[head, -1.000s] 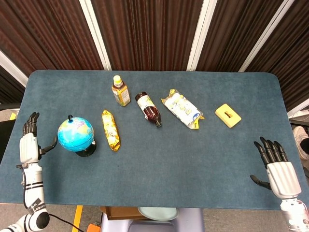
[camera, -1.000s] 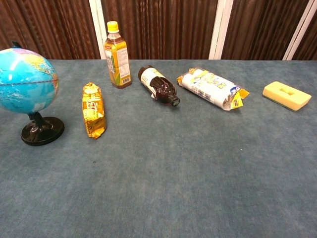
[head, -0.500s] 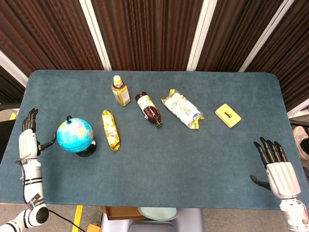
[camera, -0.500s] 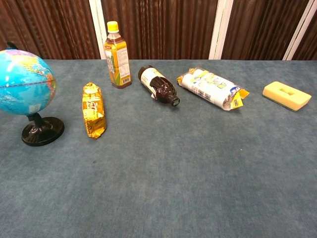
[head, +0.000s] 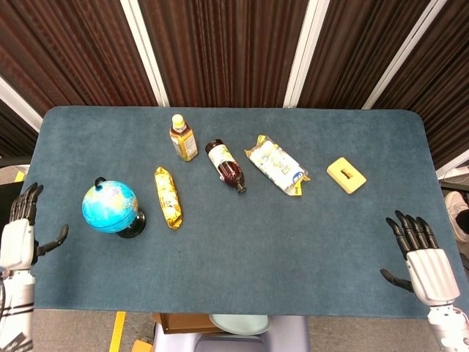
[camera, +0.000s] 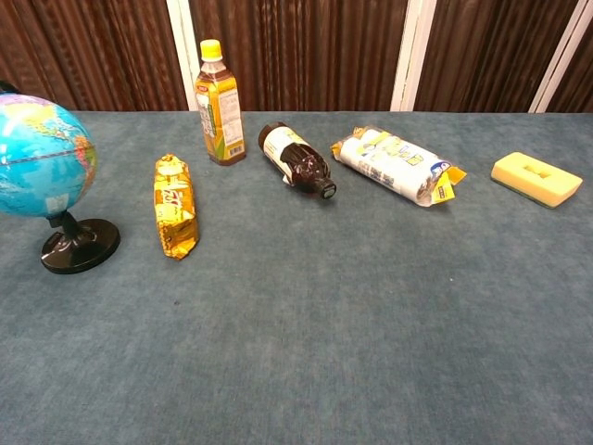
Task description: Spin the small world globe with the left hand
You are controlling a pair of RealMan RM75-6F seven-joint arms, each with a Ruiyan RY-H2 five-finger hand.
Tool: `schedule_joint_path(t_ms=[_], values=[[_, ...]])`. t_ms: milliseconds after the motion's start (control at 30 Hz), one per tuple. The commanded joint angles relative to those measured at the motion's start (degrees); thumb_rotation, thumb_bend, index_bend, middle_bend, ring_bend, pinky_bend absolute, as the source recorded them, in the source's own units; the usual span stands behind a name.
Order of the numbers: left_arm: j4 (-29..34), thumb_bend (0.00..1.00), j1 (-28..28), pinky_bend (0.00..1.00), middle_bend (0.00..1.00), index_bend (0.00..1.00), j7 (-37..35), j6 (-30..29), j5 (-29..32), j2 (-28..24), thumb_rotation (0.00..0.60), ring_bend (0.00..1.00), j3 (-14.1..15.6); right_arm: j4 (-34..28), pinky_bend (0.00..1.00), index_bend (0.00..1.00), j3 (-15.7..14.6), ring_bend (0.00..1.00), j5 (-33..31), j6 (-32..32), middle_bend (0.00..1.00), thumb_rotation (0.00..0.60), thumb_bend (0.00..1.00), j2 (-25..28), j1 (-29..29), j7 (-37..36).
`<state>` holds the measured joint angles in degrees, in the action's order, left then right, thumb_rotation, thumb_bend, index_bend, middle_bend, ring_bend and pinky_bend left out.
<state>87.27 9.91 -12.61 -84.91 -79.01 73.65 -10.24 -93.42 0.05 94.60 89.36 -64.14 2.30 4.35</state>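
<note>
Since left hand (head: 18, 238) sits off the globe (head: 110, 206), fingers spread, holding nothing | swipe sideways lightly, don't tip its stand (camera: 80, 245) | right hand (head: 429, 270) idle, fingers apart

Near the left edge of the blue-carpeted bench (head: 234, 249), the small blue world globe on a black base (head: 110, 207) stands apart from the left robot hand (head: 20, 236), whose fingers are spread; the right robot hand (head: 421, 257) lies empty at the right edge.
</note>
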Motion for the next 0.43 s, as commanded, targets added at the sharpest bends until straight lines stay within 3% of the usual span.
schedule_joint_path(t_ms=[33,67,100,267,433], values=[[8.29,0.36,-3.28,0.00,0.00,0.00,-0.49,4.24,-7.64,-8.95,0.600,0.00,10.13,-0.39,0.00,0.00,-0.51,0.00,0.43,0.10,0.00,0.600,0.06,0.25,-0.30,0.12],[10.69,0.36,-3.92,0.00,0.00,0.00,1.95,5.14,-10.17,-11.78,0.600,0.00,13.13,-0.75,0.00,0.00,-0.79,0.00,0.64,0.04,0.00,0.600,0.06,0.44,-0.42,0.15],[11.61,0.36,-3.89,0.00,0.00,0.00,4.10,5.13,-11.30,-12.71,0.600,0.00,13.72,-0.89,0.00,0.00,-0.87,0.00,0.78,0.09,0.00,0.600,0.06,0.54,-0.46,0.17],[10.44,0.36,-5.02,0.00,0.00,0.00,10.21,0.71,-13.48,-10.54,0.600,0.00,12.76,-1.02,0.00,0.00,-1.08,0.00,1.32,0.57,0.00,0.600,0.06,0.86,-0.75,0.12],[9.71,0.36,-4.59,0.00,0.00,0.00,8.34,1.52,-12.79,-10.64,0.600,0.00,12.51,-0.97,0.00,0.00,-0.88,0.00,0.79,0.03,0.00,0.600,0.06,0.72,-0.63,0.47]])
